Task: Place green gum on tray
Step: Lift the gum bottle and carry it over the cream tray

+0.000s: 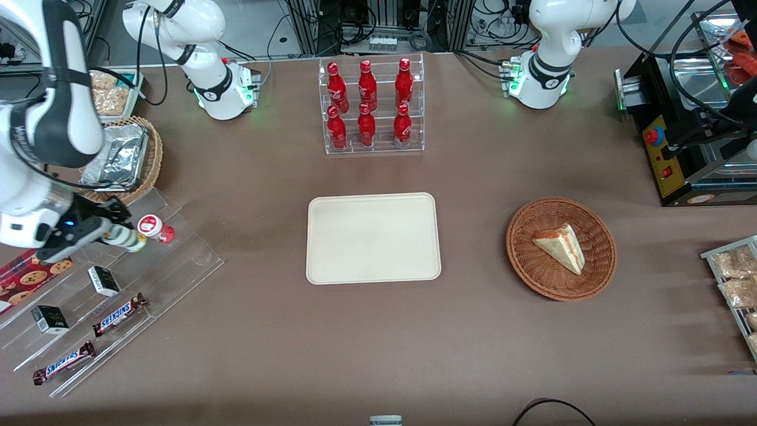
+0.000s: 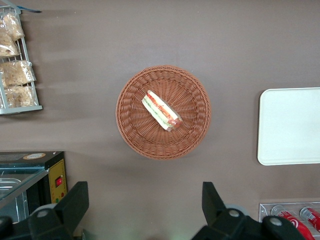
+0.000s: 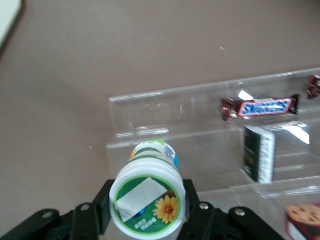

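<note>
Nearest the front camera, Snickers bars [image 1: 119, 314] and small dark boxes [image 1: 103, 281] are seen on the steps of a clear acrylic rack [image 1: 177, 266] at the working arm's end of the bench [image 1: 473, 331]. In the air above that rack, the green gum [image 1: 125, 238] is clamped between the fingers of the claw [image 1: 109, 231], tilted, just beside the red-lidded bottle [image 1: 155, 228]. The tray [image 1: 372, 238] is seen mid-bench, well apart from the gum. Farthest off, a rack of red bottles [image 1: 371, 106] is seen.
</note>
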Motion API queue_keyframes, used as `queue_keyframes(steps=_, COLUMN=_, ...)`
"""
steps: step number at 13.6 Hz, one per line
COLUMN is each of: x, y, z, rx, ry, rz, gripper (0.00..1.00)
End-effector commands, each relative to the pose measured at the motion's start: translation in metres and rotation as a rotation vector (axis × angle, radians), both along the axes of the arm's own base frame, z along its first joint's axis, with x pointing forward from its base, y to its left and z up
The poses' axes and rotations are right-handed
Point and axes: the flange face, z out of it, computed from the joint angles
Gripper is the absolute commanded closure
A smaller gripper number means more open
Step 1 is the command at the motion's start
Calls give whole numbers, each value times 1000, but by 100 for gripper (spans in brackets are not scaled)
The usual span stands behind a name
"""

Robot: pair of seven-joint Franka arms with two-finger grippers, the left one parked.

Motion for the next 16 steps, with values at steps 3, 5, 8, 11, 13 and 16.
queue_keyframes(steps=3, x=11, y=93, z=-7, rx=3, ry=30, rz=-105, gripper=100)
queue_keyframes(steps=5, x=12, y=142, z=-21, rx=-10, ry=50, rz=-168, gripper=100)
queue_keyframes(steps=8, x=23, y=205, z=-38, rx=-31, ry=59, rz=-264, gripper=100)
queue_keyframes(steps=11, x=29, y=271, z=-54, rx=-40, ry=59, rz=-345, gripper=100)
queue_keyframes(steps=13, x=30, y=306, z=-66, rx=-36, ry=66, rz=-405, gripper=100)
queue_keyframes(steps=16, x=30, y=363, z=-86, rx=-35, ry=64, rz=-489, gripper=100)
